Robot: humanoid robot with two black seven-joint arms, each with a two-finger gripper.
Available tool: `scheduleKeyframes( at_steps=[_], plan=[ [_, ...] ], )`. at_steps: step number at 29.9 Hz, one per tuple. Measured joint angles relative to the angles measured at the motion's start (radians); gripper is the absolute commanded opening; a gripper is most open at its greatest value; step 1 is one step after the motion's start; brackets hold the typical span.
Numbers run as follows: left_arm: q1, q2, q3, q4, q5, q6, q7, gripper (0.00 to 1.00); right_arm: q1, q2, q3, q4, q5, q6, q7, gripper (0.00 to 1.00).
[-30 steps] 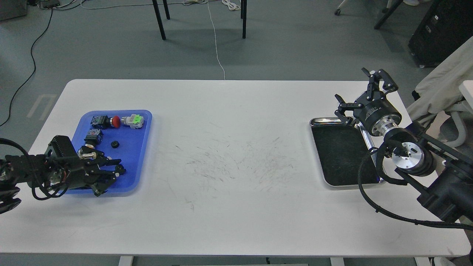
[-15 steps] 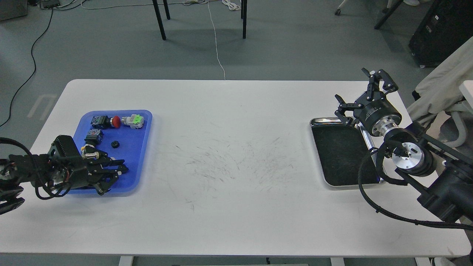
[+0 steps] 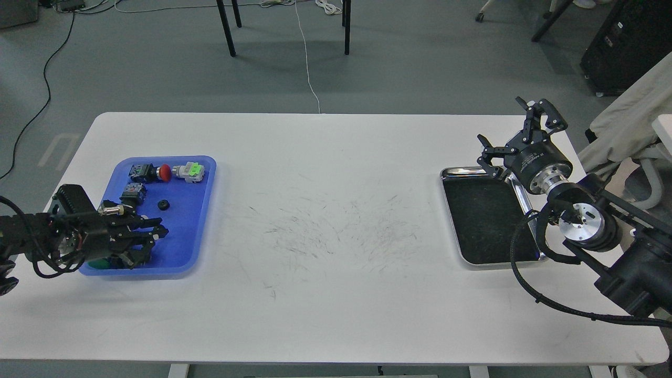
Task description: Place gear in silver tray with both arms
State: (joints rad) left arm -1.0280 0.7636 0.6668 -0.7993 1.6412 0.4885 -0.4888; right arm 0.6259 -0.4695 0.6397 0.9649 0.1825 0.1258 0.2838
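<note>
The gear (image 3: 164,205) is a small black ring lying in the blue plastic tray (image 3: 185,233) at the table's left. My left gripper (image 3: 153,239) hovers low over the tray's near part, just front-left of the gear, with its fingers apart and nothing between them. The silver tray (image 3: 479,216) stands at the table's right with a bare dark bottom. My right gripper (image 3: 501,122) is held above the tray's far right corner, open and empty.
The blue tray also holds a red push button (image 3: 164,172), a green-and-white switch (image 3: 190,171) and a black-and-blue part (image 3: 133,193). The white table (image 3: 325,178) is scuffed in the middle. Chair legs and cables are on the floor beyond.
My left gripper has drawn back to the left and slightly away from the tray's near edge. The gear and my right arm have not moved.
</note>
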Motion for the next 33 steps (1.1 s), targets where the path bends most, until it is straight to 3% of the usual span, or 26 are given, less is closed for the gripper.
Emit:
scheduleKeyframes(
  at_steps=[5,11,15,26,33],
  plan=[
    [-0.07,0.027,-0.1,-0.033,-0.022,-0.017,0.001,0.08,0.0,0.0,0.0,-0.001,0.0,0.001,0.0,0.99],
    [-0.134,0.026,-0.299,-0.147,-0.11,-0.173,0.0,0.08,0.0,0.0,0.0,-0.001,0.0,0.001,0.0,0.99],
    [-0.164,-0.005,-0.355,-0.16,-0.164,-0.249,0.001,0.08,0.0,0.0,0.0,-0.001,0.0,0.0,0.0,0.99],
    [-0.19,-0.239,-0.37,-0.167,-0.201,-0.259,0.0,0.08,0.005,0.0,-0.001,0.0,0.0,-0.001,-0.003,0.99],
    [-0.187,-0.486,-0.315,-0.049,-0.2,-0.258,0.0,0.08,0.014,-0.005,0.0,-0.002,0.0,-0.01,-0.006,0.99]
  ],
)
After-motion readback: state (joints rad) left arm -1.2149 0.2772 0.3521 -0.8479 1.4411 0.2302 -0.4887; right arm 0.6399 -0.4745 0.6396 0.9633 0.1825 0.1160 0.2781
